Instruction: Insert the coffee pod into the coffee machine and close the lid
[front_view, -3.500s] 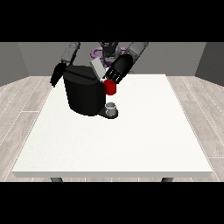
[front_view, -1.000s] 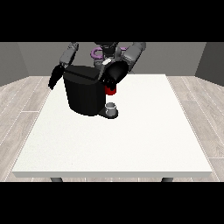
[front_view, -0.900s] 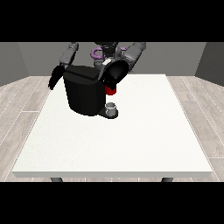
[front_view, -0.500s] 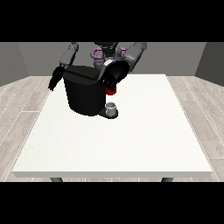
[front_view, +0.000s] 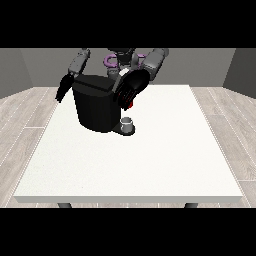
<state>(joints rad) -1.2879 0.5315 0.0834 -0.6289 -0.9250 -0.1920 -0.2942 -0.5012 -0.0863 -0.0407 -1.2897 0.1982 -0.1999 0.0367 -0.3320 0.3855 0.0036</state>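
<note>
**Hand at the machine's top, lid step in hand**

The black coffee machine (front_view: 96, 107) stands at the far left part of the white table (front_view: 150, 160). The hand at the view's right (front_view: 131, 87) lies over the machine's upper right corner, touching or almost touching it, with a red thing at the machine (front_view: 130, 105) showing just beneath it. Judging by this pose, the work is at the lid: either seating the pod or pressing the lid down. The next move likely calls for a downward push on the lid until it lies flat.

Its fingers seem curved over the machine's top, but whether they pinch anything I cannot tell.

The hand at the view's left (front_view: 64, 88) hangs beside the machine's far left edge, fingers pointing down, holding nothing.

A small grey thing (front_view: 127, 123) sits on the machine's base at the front; whether it is the pod I cannot tell.
</note>
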